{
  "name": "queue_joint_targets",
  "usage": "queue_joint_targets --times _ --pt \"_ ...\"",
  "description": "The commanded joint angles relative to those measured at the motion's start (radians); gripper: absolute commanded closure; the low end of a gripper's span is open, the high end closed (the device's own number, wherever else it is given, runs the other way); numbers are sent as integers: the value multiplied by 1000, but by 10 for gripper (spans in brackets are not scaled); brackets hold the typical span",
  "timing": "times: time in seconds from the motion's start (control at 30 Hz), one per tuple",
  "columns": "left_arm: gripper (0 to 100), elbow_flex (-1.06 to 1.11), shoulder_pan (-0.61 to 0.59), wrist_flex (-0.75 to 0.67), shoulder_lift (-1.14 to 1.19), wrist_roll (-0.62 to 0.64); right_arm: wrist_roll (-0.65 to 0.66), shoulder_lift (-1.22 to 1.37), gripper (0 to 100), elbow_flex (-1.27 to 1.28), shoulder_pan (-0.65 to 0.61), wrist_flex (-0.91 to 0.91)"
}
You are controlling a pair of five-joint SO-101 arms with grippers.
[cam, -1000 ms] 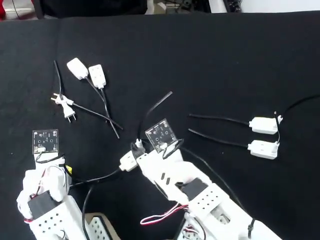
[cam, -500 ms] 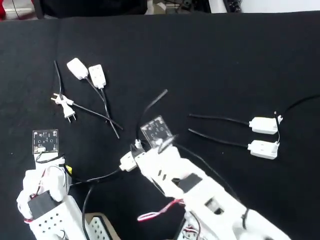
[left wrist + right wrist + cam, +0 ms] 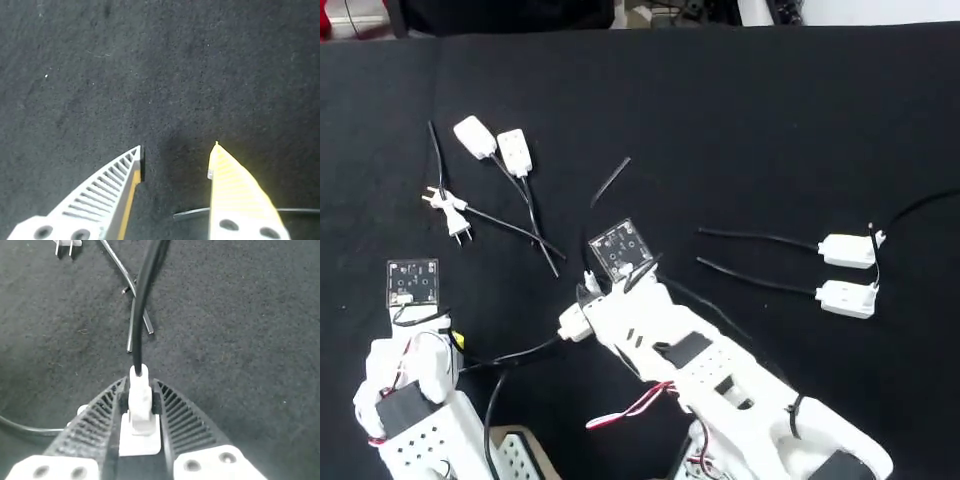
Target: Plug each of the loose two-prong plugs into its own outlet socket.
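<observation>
The held plug [image 3: 138, 402], a small white piece with a black cord [image 3: 145, 300] rising from its end, sits clamped between the fingers [image 3: 95, 425] of the right gripper [image 3: 139, 385], which press on it from both sides. In the high view this gripper [image 3: 590, 292] hangs low over the middle of the black tabletop [image 3: 740, 120], and a white block [image 3: 574, 323] lies just beside it, its own black cord running off toward the left arm; whether the held plug is joined to that block cannot be told. Ahead of the right gripper a loose plug [image 3: 450, 212] lies on its side near the left edge of the tabletop, prongs bare, and its cord crosses those of two white sockets [image 3: 495, 143] lying close together just beyond it. Two more white sockets [image 3: 847, 274] lie one behind the other at the right side, well apart from the gripper, each with a black cord trailing toward the middle. The left gripper [image 3: 177, 155] hovers close above bare cloth at the near left corner, its fingers [image 3: 110, 200] spread with nothing between them, and a thin black cord [image 3: 190, 214] passes beneath the yellow one.
</observation>
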Motion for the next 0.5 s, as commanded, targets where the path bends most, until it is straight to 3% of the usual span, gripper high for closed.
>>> queue_joint_targets --times 0.0,0.17,0.47 --pt "780 -7 -13 9 -8 -11 -2 10 982 4 -14 5" --pt "780 -8 -13 15 -9 -11 0 -71 864 12 -52 110" --pt "780 -8 -12 15 -9 -11 0 -219 882 59 -57 161"
